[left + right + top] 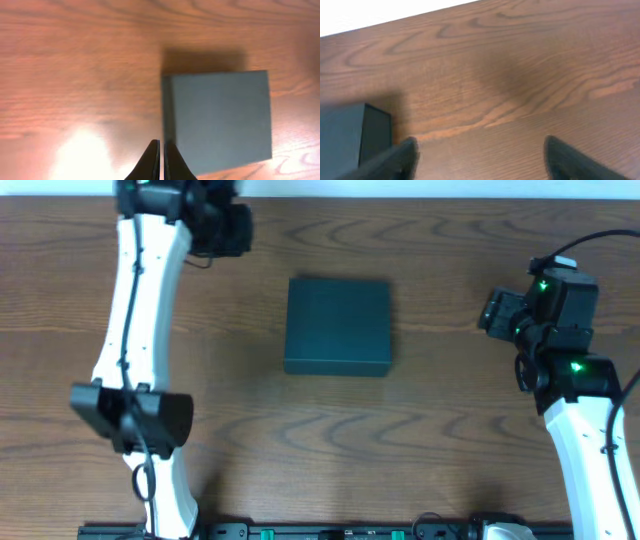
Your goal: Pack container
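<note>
- Table from above: the dark green box sits flat near the middle, lid down, with bare wood on every side. The left arm reaches along the left edge toward the far side. The right arm stands at the right, well apart from the box. No goods for packing show anywhere.
- Left wrist view: the left gripper has its fingers pressed together with nothing between them. The box lies just to the right of the tips, its closed top facing the camera. The tips are well above the box and do not touch its left edge.
- Right wrist view: the right gripper stands wide, and only bare wood shows between the fingers. One corner of the box shows at the lower left, beside the left finger and outside the gap.
- Progress, as a judgement: packing looks not yet begun. The lid needs lifting, and whatever goes inside has to be brought in before the box is closed.
</note>
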Motion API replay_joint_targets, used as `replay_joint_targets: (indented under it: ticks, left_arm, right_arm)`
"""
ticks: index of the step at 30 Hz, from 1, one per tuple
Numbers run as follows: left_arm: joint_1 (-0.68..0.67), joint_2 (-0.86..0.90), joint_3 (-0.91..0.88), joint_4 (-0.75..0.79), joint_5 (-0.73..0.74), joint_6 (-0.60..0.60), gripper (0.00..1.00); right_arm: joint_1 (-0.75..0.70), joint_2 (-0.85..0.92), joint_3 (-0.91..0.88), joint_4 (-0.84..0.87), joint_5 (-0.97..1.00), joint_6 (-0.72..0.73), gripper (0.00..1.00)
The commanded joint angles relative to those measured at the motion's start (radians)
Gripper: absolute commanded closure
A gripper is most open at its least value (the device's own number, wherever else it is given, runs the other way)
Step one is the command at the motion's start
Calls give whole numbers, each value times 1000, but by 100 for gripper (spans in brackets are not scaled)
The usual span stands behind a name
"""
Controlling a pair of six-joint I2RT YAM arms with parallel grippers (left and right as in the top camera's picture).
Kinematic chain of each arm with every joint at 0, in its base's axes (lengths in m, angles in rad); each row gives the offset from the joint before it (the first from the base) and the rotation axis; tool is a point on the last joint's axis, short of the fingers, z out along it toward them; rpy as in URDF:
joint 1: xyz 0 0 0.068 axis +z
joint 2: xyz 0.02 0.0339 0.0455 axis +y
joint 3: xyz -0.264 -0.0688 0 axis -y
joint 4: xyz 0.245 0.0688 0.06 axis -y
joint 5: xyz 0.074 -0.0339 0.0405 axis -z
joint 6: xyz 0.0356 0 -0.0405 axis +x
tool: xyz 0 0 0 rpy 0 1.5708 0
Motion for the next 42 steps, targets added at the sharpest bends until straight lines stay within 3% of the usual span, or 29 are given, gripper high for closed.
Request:
replay_joint_targets:
  ticks: [1,5,6,8,9,10,11,12,20,33,42]
  left_arm:
    - [6,-51,17,-64,-98,-27,94]
    - [3,-139,17,-145,-134,-21,94]
    - [3,-161,17,-163,-134,-17,87]
    - [3,-211,17,-216,-131,12,63]
    - [3,-235,17,-238,-131,11,45]
    - [3,-261,17,-257,-129,11,39]
    - [3,-294,17,-277,-126,11,18]
    - [2,-316,17,-290,-126,11,4]
    - [2,-483,16,-302,-127,-69,5]
    - [2,-496,16,-302,-130,-68,5]
    - [2,-615,-10,-250,-361,69,5]
  right_arm:
    - [-9,-2,2,-1,-11,-27,1]
    - [-7,-40,2,-21,-11,-27,1]
    - [-7,-56,2,-21,-11,-27,1]
    - [-7,-94,2,-18,-10,-27,1]
    - [-7,-108,2,-18,-10,-27,1]
    - [-7,-120,2,-20,-11,-27,1]
    - [-7,-126,2,-24,-11,-27,1]
    - [-7,-129,2,-25,-11,-27,1]
    - [-7,-125,2,-25,-11,-27,1]
    - [-7,-124,2,-25,-11,-27,1]
    - [-7,-124,2,-25,-11,-27,1]
